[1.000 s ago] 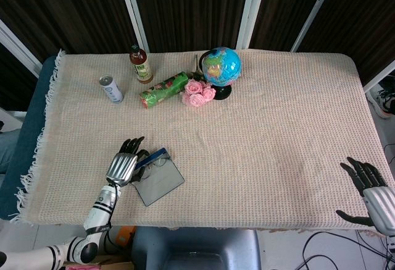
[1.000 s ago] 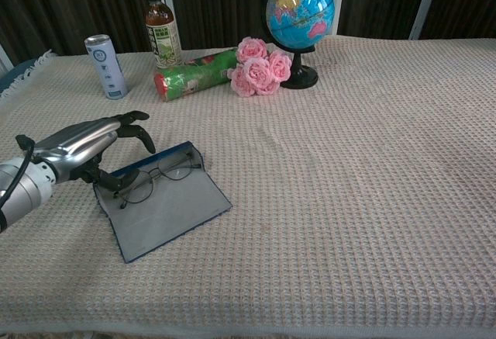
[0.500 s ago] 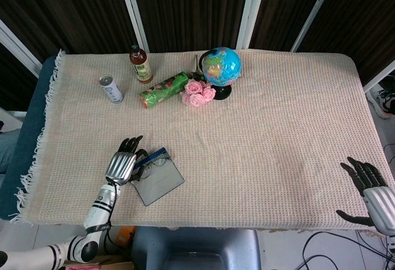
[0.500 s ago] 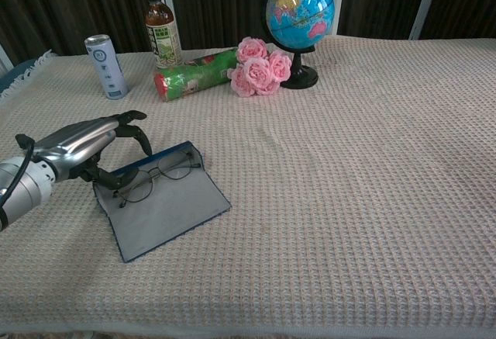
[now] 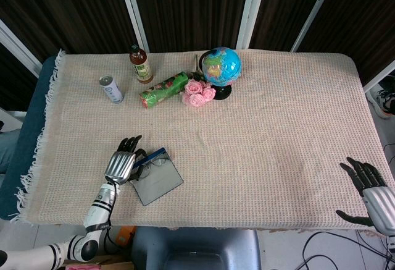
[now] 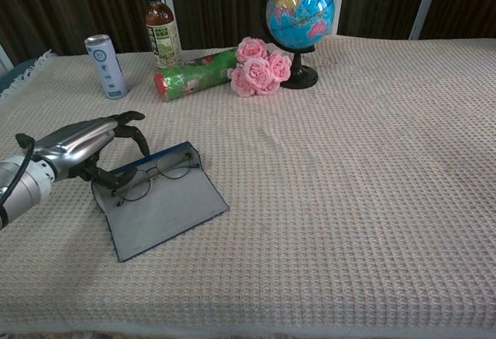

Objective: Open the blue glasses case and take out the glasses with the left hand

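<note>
The blue glasses case (image 6: 167, 209) lies open and flat near the table's front left, also seen in the head view (image 5: 160, 183). Thin-rimmed glasses (image 6: 159, 174) rest across its upper part, by the blue flap. My left hand (image 6: 77, 147) arches over the case's left end, fingertips on the flap edge and thumb at the left corner, gripping there; the head view shows this hand (image 5: 122, 162) too. Whether it also touches the glasses' temple is hidden. My right hand (image 5: 370, 189) hangs over the front right table corner, fingers spread, holding nothing.
Along the back stand a can (image 6: 106, 56), a bottle (image 6: 161, 32), a green tube (image 6: 194, 71) lying on its side, pink roses (image 6: 260, 67) and a globe (image 6: 300, 9). A woven cloth (image 6: 349, 184) covers the table.
The case and glasses have slid slightly left together with my left hand. The right hand has not moved.
</note>
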`<action>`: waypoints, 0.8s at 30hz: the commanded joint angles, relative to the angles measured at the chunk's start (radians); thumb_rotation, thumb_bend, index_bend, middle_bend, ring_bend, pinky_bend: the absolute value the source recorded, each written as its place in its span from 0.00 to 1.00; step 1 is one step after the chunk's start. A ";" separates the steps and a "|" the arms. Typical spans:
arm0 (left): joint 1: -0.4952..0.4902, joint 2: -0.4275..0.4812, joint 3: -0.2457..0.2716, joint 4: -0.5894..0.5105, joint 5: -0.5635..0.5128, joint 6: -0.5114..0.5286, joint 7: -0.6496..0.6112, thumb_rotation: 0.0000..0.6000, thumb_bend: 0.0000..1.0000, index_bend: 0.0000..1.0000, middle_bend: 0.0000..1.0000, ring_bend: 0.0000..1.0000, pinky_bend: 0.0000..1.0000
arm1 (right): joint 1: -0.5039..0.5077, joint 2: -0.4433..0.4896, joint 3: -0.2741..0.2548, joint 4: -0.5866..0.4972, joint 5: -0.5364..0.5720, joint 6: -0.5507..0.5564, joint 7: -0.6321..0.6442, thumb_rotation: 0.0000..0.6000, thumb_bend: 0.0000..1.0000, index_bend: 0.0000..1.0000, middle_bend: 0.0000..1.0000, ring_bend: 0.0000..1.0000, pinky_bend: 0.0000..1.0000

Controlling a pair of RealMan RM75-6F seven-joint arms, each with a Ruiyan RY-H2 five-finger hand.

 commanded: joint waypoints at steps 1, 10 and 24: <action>-0.001 0.002 -0.002 -0.002 -0.003 -0.002 -0.003 1.00 0.42 0.39 0.00 0.00 0.00 | 0.000 0.000 0.000 0.000 0.000 0.000 0.000 1.00 0.03 0.00 0.00 0.00 0.00; -0.005 0.011 -0.007 -0.011 -0.028 -0.023 -0.007 1.00 0.42 0.40 0.00 0.00 0.00 | 0.000 0.000 -0.001 0.001 -0.001 0.001 -0.001 1.00 0.03 0.00 0.00 0.00 0.00; -0.009 0.026 -0.010 -0.030 -0.041 -0.036 -0.032 1.00 0.42 0.44 0.00 0.00 0.01 | 0.000 -0.002 -0.001 0.000 -0.002 -0.001 -0.005 1.00 0.03 0.00 0.00 0.00 0.00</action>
